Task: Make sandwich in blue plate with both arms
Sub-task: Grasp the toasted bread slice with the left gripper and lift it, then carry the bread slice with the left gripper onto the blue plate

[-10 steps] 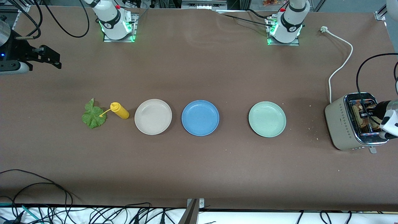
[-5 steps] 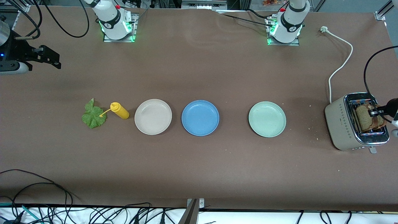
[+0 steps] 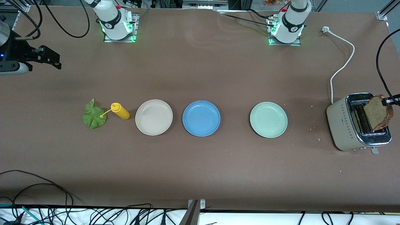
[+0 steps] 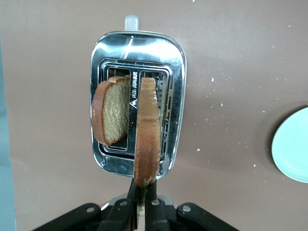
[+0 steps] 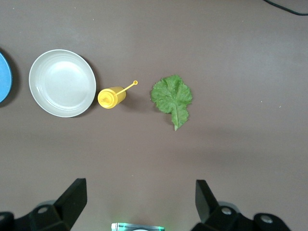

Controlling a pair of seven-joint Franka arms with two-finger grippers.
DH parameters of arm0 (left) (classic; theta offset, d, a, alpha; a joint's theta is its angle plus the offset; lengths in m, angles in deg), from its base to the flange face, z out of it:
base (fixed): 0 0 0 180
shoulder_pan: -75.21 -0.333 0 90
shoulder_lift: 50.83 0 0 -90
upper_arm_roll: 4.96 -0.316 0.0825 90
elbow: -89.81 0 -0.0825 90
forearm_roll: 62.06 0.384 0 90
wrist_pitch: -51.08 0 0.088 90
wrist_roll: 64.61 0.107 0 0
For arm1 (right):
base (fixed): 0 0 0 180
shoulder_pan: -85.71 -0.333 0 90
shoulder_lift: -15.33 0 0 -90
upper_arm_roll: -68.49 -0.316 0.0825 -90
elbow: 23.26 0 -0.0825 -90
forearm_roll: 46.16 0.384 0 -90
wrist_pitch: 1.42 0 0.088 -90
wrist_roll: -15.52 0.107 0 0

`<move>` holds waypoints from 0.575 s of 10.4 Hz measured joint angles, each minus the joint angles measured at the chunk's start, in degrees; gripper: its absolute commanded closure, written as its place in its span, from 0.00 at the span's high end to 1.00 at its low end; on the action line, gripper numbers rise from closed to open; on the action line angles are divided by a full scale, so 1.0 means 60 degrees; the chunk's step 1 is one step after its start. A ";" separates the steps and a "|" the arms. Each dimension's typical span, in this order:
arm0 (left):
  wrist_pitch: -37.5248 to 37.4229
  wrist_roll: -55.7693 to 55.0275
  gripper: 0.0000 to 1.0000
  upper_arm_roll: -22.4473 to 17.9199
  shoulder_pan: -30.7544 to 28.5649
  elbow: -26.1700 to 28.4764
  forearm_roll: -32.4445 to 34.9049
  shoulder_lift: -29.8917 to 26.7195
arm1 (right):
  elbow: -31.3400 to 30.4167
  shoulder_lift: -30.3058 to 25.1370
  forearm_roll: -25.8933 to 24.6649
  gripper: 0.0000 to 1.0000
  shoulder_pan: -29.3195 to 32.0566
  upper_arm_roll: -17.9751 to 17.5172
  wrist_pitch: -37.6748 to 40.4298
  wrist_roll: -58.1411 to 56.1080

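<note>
Front view: left tool [image 3: 388, 100] cropped, gripping bread [image 3: 378, 112].

A wide brown table [image 3: 200, 162] fills nearly the whole frame, matte and evenly lit, with soft shadows. Along the bottom edge runs a white strip tangled with black cables [image 3: 37, 200]. Metal framing [image 3: 385, 11] shows at the upper right corner, and dark equipment sits at the upper left.
</note>
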 measured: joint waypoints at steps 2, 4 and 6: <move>-0.0231 0.0004 0.00 0.0211 0.0030 -0.0291 0.0000 -0.0003 | 0.0000 0.0000 0.0000 1.00 0.0000 0.0000 0.0000 0.0000; -0.0266 0.0006 0.00 0.0319 0.0045 -0.0425 0.0000 -0.0002 | 0.0000 0.0000 0.0000 1.00 0.0000 0.0000 -0.0001 0.0000; -0.0270 0.0049 0.00 0.0509 0.0042 -0.0429 -0.0001 0.0015 | 0.0001 0.0000 0.0000 1.00 0.0001 0.0003 -0.0001 0.0000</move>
